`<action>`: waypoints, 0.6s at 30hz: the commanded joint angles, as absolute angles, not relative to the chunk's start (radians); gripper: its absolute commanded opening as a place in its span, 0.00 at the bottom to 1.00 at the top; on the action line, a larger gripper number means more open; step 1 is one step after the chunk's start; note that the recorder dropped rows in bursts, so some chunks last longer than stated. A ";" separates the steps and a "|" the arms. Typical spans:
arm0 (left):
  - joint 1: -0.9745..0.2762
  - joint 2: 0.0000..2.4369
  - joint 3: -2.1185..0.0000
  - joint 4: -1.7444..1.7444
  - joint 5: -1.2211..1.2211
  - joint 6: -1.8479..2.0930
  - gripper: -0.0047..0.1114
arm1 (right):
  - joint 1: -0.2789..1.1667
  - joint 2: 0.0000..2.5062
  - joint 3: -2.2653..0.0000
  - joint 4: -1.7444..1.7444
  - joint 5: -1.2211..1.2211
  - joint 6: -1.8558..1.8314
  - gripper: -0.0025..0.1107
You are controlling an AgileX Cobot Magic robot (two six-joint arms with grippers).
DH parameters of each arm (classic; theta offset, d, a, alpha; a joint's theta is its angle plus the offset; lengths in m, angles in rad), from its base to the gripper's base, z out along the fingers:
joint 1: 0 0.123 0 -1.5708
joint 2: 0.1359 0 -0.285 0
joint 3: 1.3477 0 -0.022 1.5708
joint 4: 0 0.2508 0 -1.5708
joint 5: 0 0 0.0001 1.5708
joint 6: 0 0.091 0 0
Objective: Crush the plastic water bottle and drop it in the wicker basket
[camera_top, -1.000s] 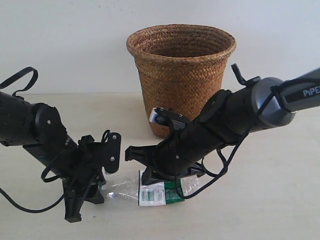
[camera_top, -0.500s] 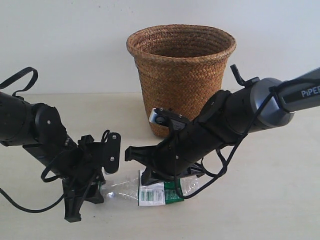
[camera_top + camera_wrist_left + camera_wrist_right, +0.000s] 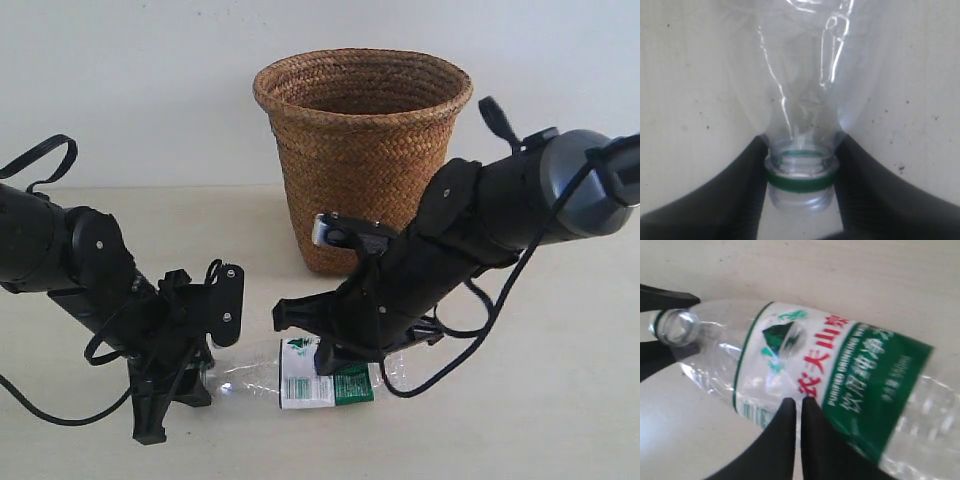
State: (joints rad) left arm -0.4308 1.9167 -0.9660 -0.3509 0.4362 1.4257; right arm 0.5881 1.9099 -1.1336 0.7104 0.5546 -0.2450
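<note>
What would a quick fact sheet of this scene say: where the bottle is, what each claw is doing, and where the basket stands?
Bottle: plastic water bottle lies on its side on the table; no cap, only a green ring on the neck
Left arm: left gripper shut on the bottle's neck
Right arm: right gripper has its fingers closed together over the label, not around the bottle
Basket: wicker basket stands upright behind the bottle
Progress: bottle not yet in the basket
</note>
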 commanded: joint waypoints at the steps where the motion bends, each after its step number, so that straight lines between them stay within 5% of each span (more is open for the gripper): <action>1: -0.440 1.937 -0.955 -0.350 0.445 1.425 0.08 | 0.577 1.809 -1.129 0.533 0.552 -0.118 0.11; 4: -0.440 1.937 -0.955 -0.350 0.445 1.425 0.08 | 0.567 1.737 -1.129 0.531 0.535 -0.120 0.23; 7: -0.440 1.937 -0.955 -0.350 0.445 1.407 0.08 | 0.509 1.614 -1.129 0.470 0.613 -0.089 0.59; 14: -0.438 1.909 -0.955 -0.350 0.430 1.346 0.08 | 0.439 1.298 -1.129 -0.156 0.946 0.249 0.63; 15: -0.438 1.896 -0.955 -0.355 0.423 1.346 0.08 | 0.439 1.256 -1.129 -0.199 0.972 0.273 0.59; 17: -0.438 1.851 -0.955 -0.376 0.418 1.346 0.08 | 0.439 1.158 -1.129 -0.216 0.983 0.280 0.30; 18: -0.438 1.818 -0.955 -0.378 0.421 1.346 0.08 | 0.439 1.104 -1.129 -0.196 0.999 0.244 0.02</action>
State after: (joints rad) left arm -0.4308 1.8675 -0.9576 -0.3584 0.4275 1.3600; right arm 0.4449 1.1853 -1.1325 -0.1933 0.9687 0.2663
